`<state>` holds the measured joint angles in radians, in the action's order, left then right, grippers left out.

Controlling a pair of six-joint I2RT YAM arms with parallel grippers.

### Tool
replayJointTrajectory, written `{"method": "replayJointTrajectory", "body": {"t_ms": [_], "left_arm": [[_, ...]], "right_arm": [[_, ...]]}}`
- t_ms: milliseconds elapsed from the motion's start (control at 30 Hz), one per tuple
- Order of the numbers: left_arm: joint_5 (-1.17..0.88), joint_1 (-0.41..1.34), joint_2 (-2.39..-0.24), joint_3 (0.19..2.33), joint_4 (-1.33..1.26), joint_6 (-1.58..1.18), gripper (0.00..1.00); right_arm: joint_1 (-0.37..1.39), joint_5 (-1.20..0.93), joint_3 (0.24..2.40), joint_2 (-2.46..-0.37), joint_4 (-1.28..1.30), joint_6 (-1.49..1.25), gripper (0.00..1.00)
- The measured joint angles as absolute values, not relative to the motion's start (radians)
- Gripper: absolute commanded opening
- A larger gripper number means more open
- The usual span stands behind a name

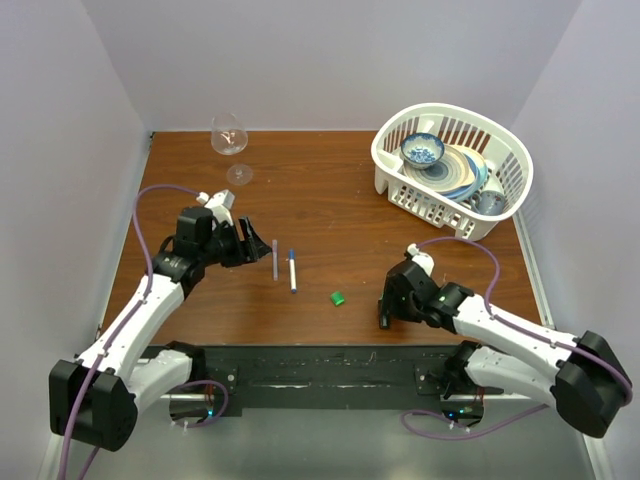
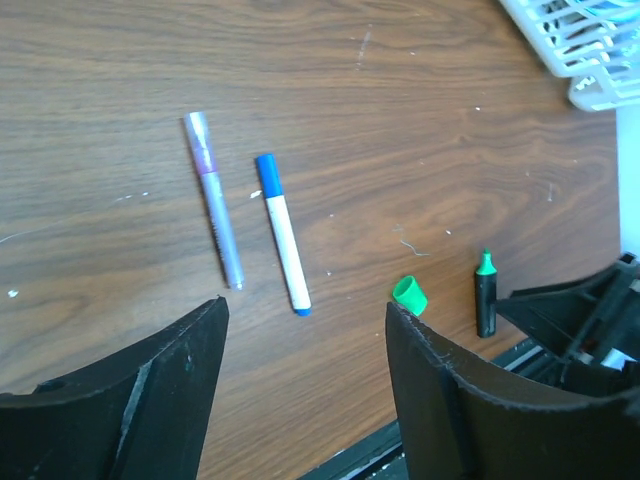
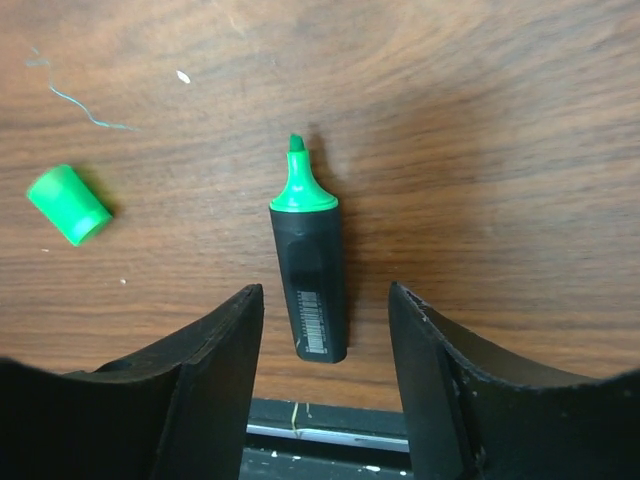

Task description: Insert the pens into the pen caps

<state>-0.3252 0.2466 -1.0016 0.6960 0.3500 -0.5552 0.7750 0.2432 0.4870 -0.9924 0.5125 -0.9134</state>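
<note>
The right claw [image 3: 322,296] is released, its jaws straddling the black marker [image 3: 308,270] with gaps on both sides. The marker lies flat on the tabletop [image 3: 480,120], with the green cap [image 3: 68,205] near it but apart. The left claw [image 2: 306,310] hangs released and empty by the white pen [image 2: 282,240] and purple pen [image 2: 218,205]. The step in hand looks like grasping the marker, so the next move calls for clenching squarely on its barrel.

Wine glass [image 1: 228,135], white basket [image 1: 425,203]
</note>
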Motion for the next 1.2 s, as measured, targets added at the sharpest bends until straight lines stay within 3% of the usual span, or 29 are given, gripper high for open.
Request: {"method": "replayJointTrajectory", "body": {"t_ms": [367, 500, 600, 700, 1000, 1200], "left_arm": [[-0.373, 0.247, -0.984, 0.689, 0.298, -0.553, 0.71], [-0.384, 0.266, -0.965, 0.661, 0.261, -0.562, 0.71], [-0.385, 0.326, -0.962, 0.64, 0.226, -0.583, 0.71], [-0.377, 0.412, -0.973, 0.628, 0.184, -0.612, 0.7], [-0.379, 0.577, -1.045, 0.587, -0.035, -0.725, 0.68], [-0.377, 0.633, -1.095, 0.587, -0.152, -0.768, 0.65]], "right_arm": [[0.924, 0.337, 0.53, -1.175, 0.514, -0.951, 0.39], [0.958, 0.379, 0.564, -1.234, 0.525, -0.958, 0.17], [0.979, 0.397, 0.578, -1.255, 0.511, -0.963, 0.05], [1.013, 0.401, 0.579, -1.252, 0.487, -0.956, 0.0], [1.061, 0.344, 0.579, -1.037, 0.257, -0.911, 0.0], [1.069, 0.337, 0.594, -1.021, 0.179, -0.891, 0.0]]}}
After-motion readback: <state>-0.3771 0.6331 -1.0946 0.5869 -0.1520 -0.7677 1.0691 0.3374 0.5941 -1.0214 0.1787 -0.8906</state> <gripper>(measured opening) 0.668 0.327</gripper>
